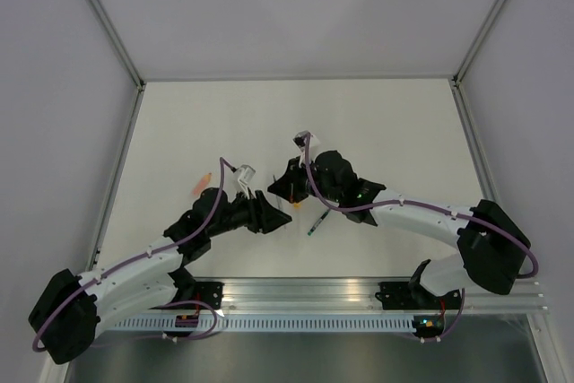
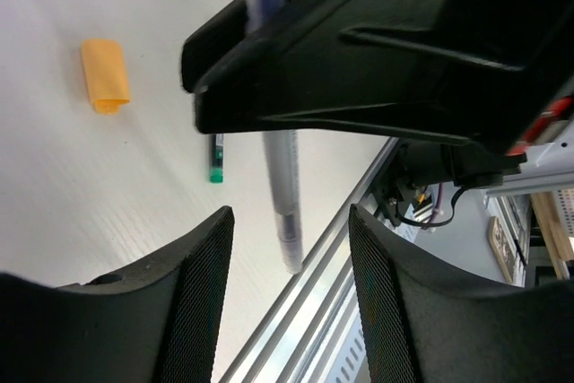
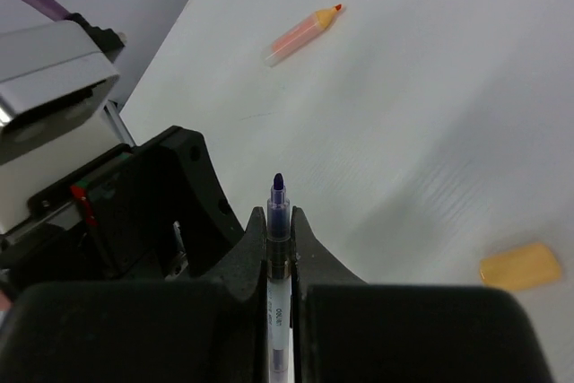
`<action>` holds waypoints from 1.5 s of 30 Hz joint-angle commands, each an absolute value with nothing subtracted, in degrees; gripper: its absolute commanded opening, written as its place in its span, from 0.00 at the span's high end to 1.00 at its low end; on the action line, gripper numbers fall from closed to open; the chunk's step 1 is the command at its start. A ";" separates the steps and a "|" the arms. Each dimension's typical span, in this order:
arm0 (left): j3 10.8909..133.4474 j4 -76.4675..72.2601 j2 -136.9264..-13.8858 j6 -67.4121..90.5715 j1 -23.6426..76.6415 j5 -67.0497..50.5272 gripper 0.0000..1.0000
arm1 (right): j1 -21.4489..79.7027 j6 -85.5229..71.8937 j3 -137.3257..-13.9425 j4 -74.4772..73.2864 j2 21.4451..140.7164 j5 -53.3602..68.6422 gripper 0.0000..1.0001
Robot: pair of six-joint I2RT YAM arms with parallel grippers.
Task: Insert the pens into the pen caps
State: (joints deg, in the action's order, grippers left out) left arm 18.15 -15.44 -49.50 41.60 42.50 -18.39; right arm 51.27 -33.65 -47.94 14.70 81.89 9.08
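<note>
Zero pens are capped, as far as these views show. The right pincer is clamped on the grey-silver pen, whose purple tip is bare. The left pincer stands apart, its fingers on either side of that pen's lower end without touching it. On the desk, seen from the top, the orange-ended pen lies at 9 o'clock from the two pincers with its tip exposed, and the green-ended pen lies at 4 o'clock. The orange cap lies loose at 10 o'clock from the green-ended pen. One other cap, a dark one, is partly visible. All three insertions appear to remain.
</note>
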 commanded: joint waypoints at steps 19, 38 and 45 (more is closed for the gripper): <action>25.22 -19.87 -54.75 35.77 42.45 -21.09 0.98 | 51.33 -38.41 -44.38 23.91 78.05 10.11 0.99; 25.40 -1.42 -44.75 23.65 42.36 3.06 0.98 | 37.89 -20.83 -60.08 -11.85 73.61 -16.70 0.37; 22.15 -1.32 -35.62 22.24 42.36 10.54 0.98 | 34.72 -19.46 -70.75 -22.95 85.86 -19.61 0.44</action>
State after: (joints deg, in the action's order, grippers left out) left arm 23.55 -1.74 -38.85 25.36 42.46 4.60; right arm 34.35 -23.18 -67.51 -16.64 83.81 -17.93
